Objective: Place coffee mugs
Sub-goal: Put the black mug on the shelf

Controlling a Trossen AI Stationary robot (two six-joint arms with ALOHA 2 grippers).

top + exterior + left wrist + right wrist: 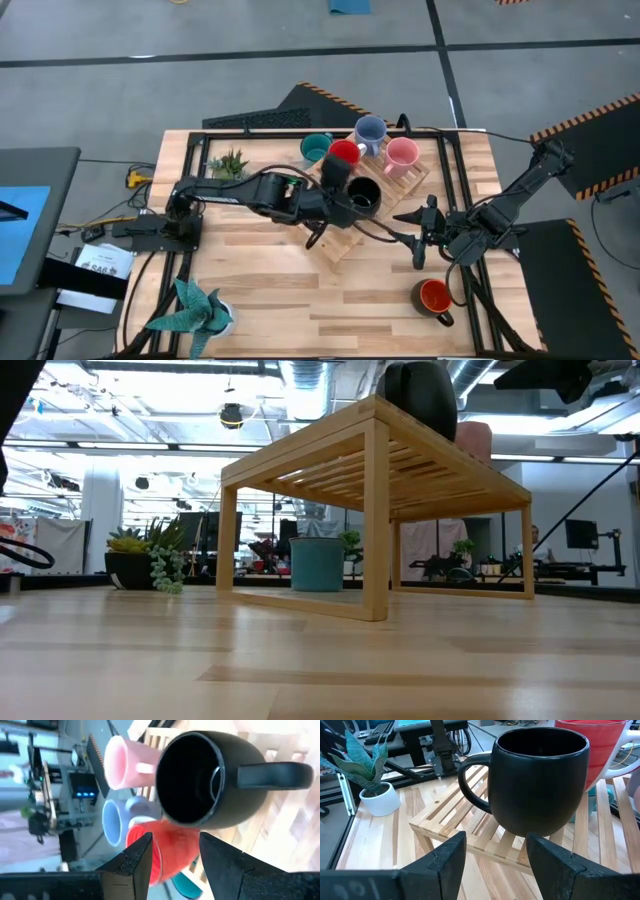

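A black mug [363,195] stands upright on a slatted wooden rack [340,240], also seen as black mug [210,775] and black mug [537,780]. My left gripper [175,845] is open, just short of it on the table's left side, as left gripper [338,186] shows. My right gripper [495,842] is open and faces the mug from the right, at right gripper [416,240]. Red mug [344,153], lavender-blue mug [370,130] and pink mug [402,153] stand at the rack's far end. The teal mug [316,149] stands on the table beside it. An orange-red mug [435,297] stands near the right front.
A small succulent [230,163] stands at the far left of the table, and a teal-leaved plant in a white pot [200,312] at the near left corner. A black frame [455,180] borders the table. Bare wood lies in front of the rack [330,300].
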